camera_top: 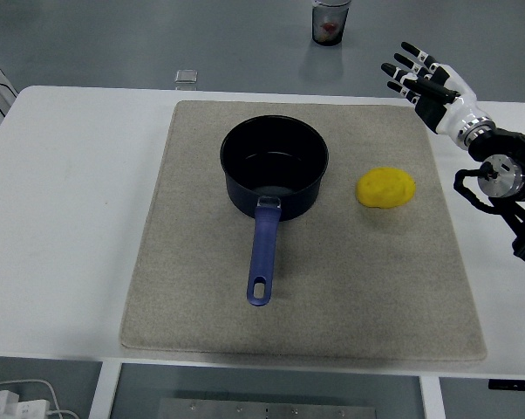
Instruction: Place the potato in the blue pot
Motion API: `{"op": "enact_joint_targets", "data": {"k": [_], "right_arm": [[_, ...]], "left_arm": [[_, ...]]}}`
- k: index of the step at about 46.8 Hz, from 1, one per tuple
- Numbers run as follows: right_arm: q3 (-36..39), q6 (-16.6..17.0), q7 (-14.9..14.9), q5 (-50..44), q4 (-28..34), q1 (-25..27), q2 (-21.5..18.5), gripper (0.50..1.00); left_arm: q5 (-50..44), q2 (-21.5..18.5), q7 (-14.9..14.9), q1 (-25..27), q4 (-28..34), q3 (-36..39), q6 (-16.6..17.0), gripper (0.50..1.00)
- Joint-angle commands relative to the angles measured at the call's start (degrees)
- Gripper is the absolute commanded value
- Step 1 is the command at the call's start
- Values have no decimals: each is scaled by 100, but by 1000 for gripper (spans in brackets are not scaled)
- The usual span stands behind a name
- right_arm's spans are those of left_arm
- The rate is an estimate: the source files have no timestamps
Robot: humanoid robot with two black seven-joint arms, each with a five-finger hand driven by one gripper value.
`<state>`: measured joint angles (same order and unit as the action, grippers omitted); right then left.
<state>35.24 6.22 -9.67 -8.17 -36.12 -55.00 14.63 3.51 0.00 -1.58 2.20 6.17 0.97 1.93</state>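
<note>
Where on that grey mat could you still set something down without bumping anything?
The mat is bare left of the blue pot, along its near edge below the pot's handle, and in front of the potato. Tightest is the gap between pot and potato. The right hand hovers over the far right corner.

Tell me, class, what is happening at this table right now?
A humanoid robot is set to put the yellow potato into the blue pot. Nothing is held yet: the right hand hovers open above the mat's far right corner, beyond the potato. The potato lies on the mat, right of the empty pot.
</note>
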Motion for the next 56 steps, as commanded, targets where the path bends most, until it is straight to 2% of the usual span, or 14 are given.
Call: {"op": "enact_joint_targets", "data": {"k": [1, 14, 26, 35, 41, 48, 56], "right_arm": [[-17, 28, 0, 0, -9, -10, 4, 932], [-404, 37, 0, -220, -9, -221, 57, 932], [-465, 125, -9, -668, -9, -380, 242, 932], [-570, 265, -17, -1291, -62, -397, 356, 932], [-738, 292, -17, -2108, -88, -406, 417, 932], [-755, 555, -17, -2698, -273, -406, 558, 932], [-1115, 950, -17, -3067, -572, -397, 962, 932]], "left_arm": [[9, 0, 0, 0, -2, 0, 0, 996], [0, 0, 0, 0, -2, 0, 0, 996], [0, 0, 0, 0, -2, 0, 0, 996], [0, 0, 0, 0, -2, 0, 0, 996], [0, 0, 0, 0, -2, 0, 0, 996], [9, 0, 0, 0, -2, 0, 0, 996], [0, 0, 0, 0, -2, 0, 0, 996]]}}
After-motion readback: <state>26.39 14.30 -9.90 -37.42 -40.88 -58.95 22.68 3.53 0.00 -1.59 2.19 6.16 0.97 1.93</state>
